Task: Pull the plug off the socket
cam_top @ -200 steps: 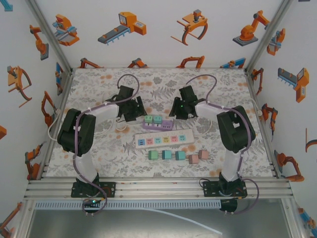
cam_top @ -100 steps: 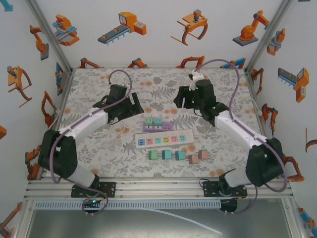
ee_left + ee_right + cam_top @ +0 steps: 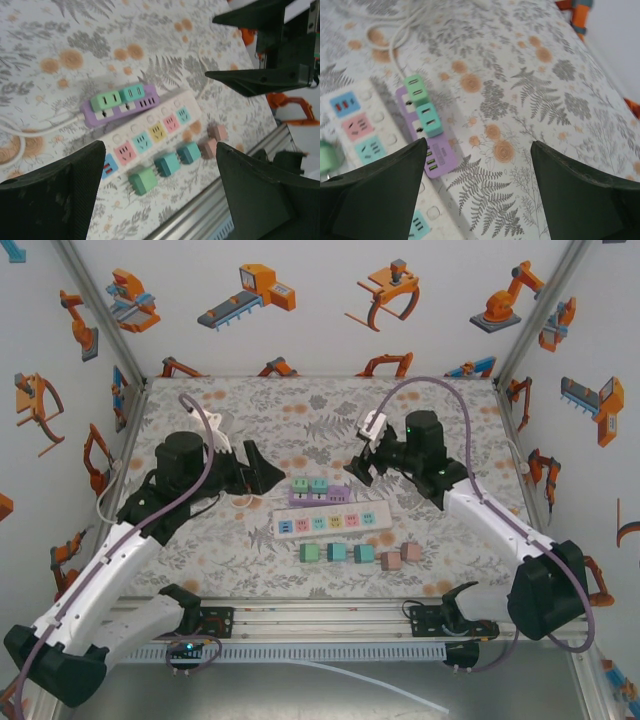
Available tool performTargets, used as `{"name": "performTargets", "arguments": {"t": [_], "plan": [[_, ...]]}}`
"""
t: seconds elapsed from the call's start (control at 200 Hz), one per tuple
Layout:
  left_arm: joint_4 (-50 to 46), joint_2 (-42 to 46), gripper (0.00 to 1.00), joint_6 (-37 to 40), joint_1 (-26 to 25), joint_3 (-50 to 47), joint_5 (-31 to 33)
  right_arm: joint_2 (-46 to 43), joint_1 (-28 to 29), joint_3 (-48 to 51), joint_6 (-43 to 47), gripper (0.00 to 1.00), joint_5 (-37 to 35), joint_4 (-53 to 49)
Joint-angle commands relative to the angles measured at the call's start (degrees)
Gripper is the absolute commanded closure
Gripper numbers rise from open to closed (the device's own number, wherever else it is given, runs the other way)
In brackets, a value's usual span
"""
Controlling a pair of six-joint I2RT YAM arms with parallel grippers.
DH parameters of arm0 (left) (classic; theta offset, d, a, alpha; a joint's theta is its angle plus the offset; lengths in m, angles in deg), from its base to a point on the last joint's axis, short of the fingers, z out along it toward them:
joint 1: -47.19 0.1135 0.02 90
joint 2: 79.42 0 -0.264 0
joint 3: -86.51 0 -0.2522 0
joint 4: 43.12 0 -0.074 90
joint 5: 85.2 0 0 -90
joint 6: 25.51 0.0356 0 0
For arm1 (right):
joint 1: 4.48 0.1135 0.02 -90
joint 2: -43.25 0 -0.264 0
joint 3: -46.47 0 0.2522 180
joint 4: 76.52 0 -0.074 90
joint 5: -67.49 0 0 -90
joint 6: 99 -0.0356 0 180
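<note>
Left tool (image 3: 264, 470) released, jaws spread wide, nothing between them. It hangs above the desk (image 3: 300, 410) just left of the purple socket strip (image 3: 320, 494), tips pointing right toward it. Left arm is stretched long: base at near left, white link running diagonally up to a raised elbow, wrist bent over toward centre. Left wrist view looks down between its two dark fingers (image 3: 55, 195) onto both strips.

White cable (image 3: 55, 120) leaves the purple socket strip's left end and curls over the desk. Green plug (image 3: 299, 483) and teal plug (image 3: 319, 483) sit side by side, seated in the left part of the purple socket strip; neither tool touches them. White power strip (image 3: 333, 522) with coloured outlets lies close alongside, on the near side; cannot tell if the two strips touch. Nearer the arm bases is a row of loose plugs (image 3: 337, 552), one green, two teal, two pink, lying on the desk apart from the strips.

Right tool (image 3: 361, 472) also released, jaws wide, empty, hovering just right of and behind the purple socket strip, tips angled down-left at it. Right arm reaches from its near-right base, white forearm running diagonally up-left to a wrist raised above the desk.
</note>
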Motion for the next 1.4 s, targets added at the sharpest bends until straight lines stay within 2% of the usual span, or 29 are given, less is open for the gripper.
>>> {"name": "performTargets", "arguments": {"t": [0.0, 0.235, 0.376, 0.541, 0.886, 1.397], "plan": [[-5.1, 0.0, 0.16, 3.4, -0.9, -2.3, -5.1, 0.6, 0.1, -1.0, 16.0, 0.24, 12.1, -6.9], [-3.9, -4.6, 0.16, 5.7, -0.9, -4.7, -0.9, 9.2, 3.2, -4.3, 26.6, 0.25, 8.6, -15.2], [-0.9, -9.4, 0.16, 5.8, -0.9, -5.5, 2.3, 15.5, 4.7, -6.9, 27.6, 0.28, 6.8, -14.7], [1.5, -15.5, 0.16, 6.2, -0.5, -5.5, 8.2, 21.9, 5.6, -10.1, 25.5, 0.35, 6.1, -13.1], [13.7, -27.2, 0.2, 6.9, -0.4, -7.4, 14.7, 27.8, 5.9, -9.8, 19.3, 0.47, 10.2, -3.3], [17.5, -38.5, 0.22, 4.6, -0.9, -5.1, 15.5, 30.0, 6.9, -9.1, 14.7, 0.62, 12.5, 2.0]]}}
